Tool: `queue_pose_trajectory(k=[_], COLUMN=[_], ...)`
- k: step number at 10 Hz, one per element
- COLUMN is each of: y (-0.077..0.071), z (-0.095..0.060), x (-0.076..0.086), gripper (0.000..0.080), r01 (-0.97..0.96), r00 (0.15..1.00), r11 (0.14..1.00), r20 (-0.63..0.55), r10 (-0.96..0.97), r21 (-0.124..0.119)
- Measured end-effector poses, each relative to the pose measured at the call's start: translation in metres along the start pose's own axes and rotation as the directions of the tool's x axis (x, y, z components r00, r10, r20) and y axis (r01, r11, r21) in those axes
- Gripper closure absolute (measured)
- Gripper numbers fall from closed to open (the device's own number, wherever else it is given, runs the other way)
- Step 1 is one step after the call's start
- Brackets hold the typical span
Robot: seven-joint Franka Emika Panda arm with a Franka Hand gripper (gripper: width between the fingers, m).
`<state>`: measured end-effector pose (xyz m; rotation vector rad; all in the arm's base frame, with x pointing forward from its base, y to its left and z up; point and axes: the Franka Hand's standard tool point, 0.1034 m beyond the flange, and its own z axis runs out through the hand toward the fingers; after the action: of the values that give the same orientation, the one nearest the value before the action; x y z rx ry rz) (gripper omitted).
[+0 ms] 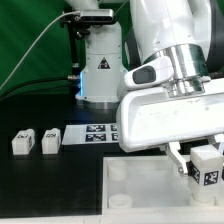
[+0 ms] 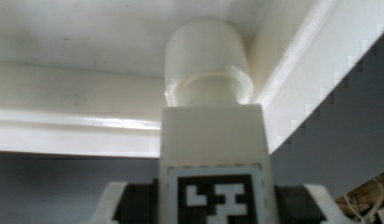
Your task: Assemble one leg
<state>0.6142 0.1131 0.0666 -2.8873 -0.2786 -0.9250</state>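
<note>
My gripper [image 1: 205, 165] is shut on a leg [image 1: 208, 166], a small white block with a black-and-white tag, and holds it over the right part of the large white square top [image 1: 90, 195]. In the wrist view the held leg [image 2: 215, 150] stands between my fingers [image 2: 132, 203], and its rounded end meets a corner of the top [image 2: 64, 105]. Two more legs [image 1: 22, 142] [image 1: 50, 139] lie side by side on the black table at the exterior view's left. A round socket [image 1: 120, 173] shows on the top near its far edge.
The marker board [image 1: 90, 133] lies flat on the table behind the top. The arm's white base [image 1: 100, 70] stands at the back, with a cable running to it. A green backdrop closes the far side.
</note>
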Motion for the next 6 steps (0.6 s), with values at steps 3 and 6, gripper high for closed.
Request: queue_pose_trajectory(k=[3,6], y=[0.0002,-0.0005], z=[-0.0001,0.002], x=[0.0,-0.0036], gripper=[0.0511,0.0296], r01=[0.0,-0.001], r00=[1.0,0.999], r11=[1.0,1.0], r20=[0.016,0.039], r10=[0.0,0.001], r21=[0.003,0.008])
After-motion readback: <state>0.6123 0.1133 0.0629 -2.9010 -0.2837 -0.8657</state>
